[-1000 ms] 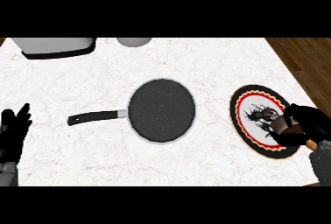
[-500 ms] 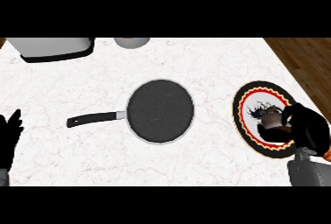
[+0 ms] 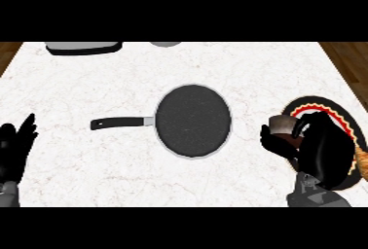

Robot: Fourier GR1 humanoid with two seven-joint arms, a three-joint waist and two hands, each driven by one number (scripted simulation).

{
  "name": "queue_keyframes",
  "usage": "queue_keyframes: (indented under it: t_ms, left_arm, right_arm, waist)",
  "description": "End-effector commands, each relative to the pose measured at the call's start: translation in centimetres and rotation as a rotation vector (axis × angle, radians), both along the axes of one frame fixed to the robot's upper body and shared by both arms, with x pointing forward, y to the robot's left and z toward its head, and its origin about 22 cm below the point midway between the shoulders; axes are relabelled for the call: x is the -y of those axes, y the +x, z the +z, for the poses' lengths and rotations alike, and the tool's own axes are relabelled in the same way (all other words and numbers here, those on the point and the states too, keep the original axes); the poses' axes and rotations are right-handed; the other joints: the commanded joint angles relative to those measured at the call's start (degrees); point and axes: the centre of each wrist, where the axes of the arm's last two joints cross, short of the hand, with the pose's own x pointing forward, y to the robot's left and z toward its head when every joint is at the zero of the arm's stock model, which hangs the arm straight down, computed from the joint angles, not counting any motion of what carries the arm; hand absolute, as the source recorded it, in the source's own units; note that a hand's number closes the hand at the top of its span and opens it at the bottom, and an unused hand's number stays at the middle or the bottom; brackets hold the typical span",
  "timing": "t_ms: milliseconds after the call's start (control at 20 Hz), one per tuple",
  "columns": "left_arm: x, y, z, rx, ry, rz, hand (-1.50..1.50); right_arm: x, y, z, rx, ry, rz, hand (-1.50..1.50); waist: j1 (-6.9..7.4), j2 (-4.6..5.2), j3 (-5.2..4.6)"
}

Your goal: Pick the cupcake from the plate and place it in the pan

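My right hand (image 3: 321,148) is curled round the cupcake (image 3: 285,126), a small brown cake with a pale top, holding it just off the plate's left edge. The plate (image 3: 336,115) is dark with a red and yellow patterned rim and lies at the counter's right side, mostly hidden under my hand. The black pan (image 3: 193,121) sits in the middle of the counter, its handle (image 3: 120,123) pointing left, and holds nothing. At the left edge my left hand (image 3: 14,148) rests open, fingers up.
A grey appliance (image 3: 82,47) and a grey round vessel (image 3: 166,44) stand at the counter's far edge. The counter (image 3: 93,87) is white marble; wooden floor shows beyond its right side.
My right hand has closed on the cupcake and carried it left, off the plate toward the pan. The view has shifted, so the pan and plate appear further right. The left hand stays put.
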Motion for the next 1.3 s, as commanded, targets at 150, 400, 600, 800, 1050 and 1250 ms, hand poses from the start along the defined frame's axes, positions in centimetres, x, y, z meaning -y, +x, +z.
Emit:
queue_keyframes:
  t_ms: [150, 400, 600, 800, 1050, 1250]
  left_arm:
    - [1.6, 2.1, 1.1, 0.017, -0.001, -0.091, 0.0]
    - [2.3, 2.9, 1.6, 0.046, -0.013, -0.112, 0.0]
    - [3.5, 3.1, 0.9, 0.054, -0.018, -0.116, 0.0]
    - [4.7, 3.8, 2.2, 0.061, -0.009, -0.135, 0.0]
    - [3.7, 3.9, 3.0, 0.054, -0.012, -0.143, 0.0]
    - [3.2, 4.1, 3.0, 0.043, 0.0, -0.141, 0.0]
  right_arm:
    - [-8.2, -3.2, 3.6, 0.108, 0.096, -0.156, 1.5]
    - [-10.3, -0.5, 3.1, 0.125, 0.145, -0.194, 1.5]
    - [-9.8, 1.9, 3.0, 0.105, 0.189, -0.221, 1.5]
    - [-8.4, 5.2, 0.8, 0.087, 0.216, -0.247, 1.5]
    - [-7.8, 7.8, -1.7, 0.076, 0.266, -0.219, 1.5]
    - [-7.0, 9.3, -3.1, 0.097, 0.35, -0.195, 1.5]
  waist:
    - [4.46, 1.99, 0.41]
    - [6.02, 2.52, 0.54]
    - [6.28, 2.7, 0.56]
    - [7.01, 3.03, 0.66]
    - [7.76, 3.09, 0.7]
    - [7.92, 3.32, 0.73]
